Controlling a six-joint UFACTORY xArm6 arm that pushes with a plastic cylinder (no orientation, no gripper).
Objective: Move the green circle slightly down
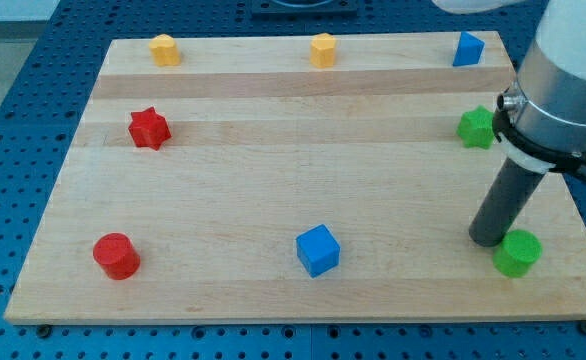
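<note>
The green circle (518,253) is a short green cylinder near the bottom right corner of the wooden board (273,180). My tip (488,239) rests on the board just to the upper left of the green circle, touching or almost touching its edge. The dark rod rises from there up to the grey arm body at the view's right.
A green star (476,128) sits at the right edge, partly behind the arm. A blue cube (318,250) is at bottom middle, a red cylinder (116,256) at bottom left, a red star (149,128) at left. Along the top are two yellow blocks (164,49) (322,49) and a blue block (467,48).
</note>
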